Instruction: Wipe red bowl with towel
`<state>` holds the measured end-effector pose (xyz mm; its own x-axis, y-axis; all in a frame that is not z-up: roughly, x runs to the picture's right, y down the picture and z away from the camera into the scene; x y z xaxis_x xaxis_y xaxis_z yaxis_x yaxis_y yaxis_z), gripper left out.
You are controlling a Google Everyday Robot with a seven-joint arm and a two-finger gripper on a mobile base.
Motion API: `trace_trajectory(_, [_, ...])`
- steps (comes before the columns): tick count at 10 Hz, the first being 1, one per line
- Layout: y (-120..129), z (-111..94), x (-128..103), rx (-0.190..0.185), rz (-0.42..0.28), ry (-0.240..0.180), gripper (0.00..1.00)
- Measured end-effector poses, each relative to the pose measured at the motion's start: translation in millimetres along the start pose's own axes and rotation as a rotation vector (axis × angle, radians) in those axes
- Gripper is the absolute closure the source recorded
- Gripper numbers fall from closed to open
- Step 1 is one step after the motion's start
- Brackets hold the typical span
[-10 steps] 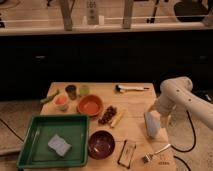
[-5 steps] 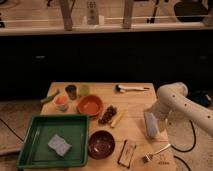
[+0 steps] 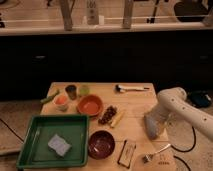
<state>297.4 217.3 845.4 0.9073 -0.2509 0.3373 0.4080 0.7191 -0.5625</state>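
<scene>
1. Where the surface (image 3: pixel 135 102) comes closest, a green tray (image 3: pixel 57 118) holds a grey pad (image 3: pixel 60 145), and the red bowl (image 3: pixel 101 144) sits just right of it.
2. End effector (image 3: pixel 152 128) hangs by the right edge, can't tell if it's open or closed.
3. Orange bowl (image 3: pixel 90 105) farther back.

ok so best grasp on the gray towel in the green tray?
Probably top-down, pinching the towel across two opposite edges: it lies flat as a folded pad, clear of the tray walls. The gripper hangs over the table at its right side, so come in from there.
</scene>
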Motion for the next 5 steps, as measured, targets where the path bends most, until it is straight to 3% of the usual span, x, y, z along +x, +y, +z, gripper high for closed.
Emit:
trace_trajectory(2, [-0.3,4.5,-0.3,-0.014,-0.006,-0.006,0.60])
trace_trajectory(5, [-3.7,1.7,-2.5,-0.006,-0.029,-0.011,0.88])
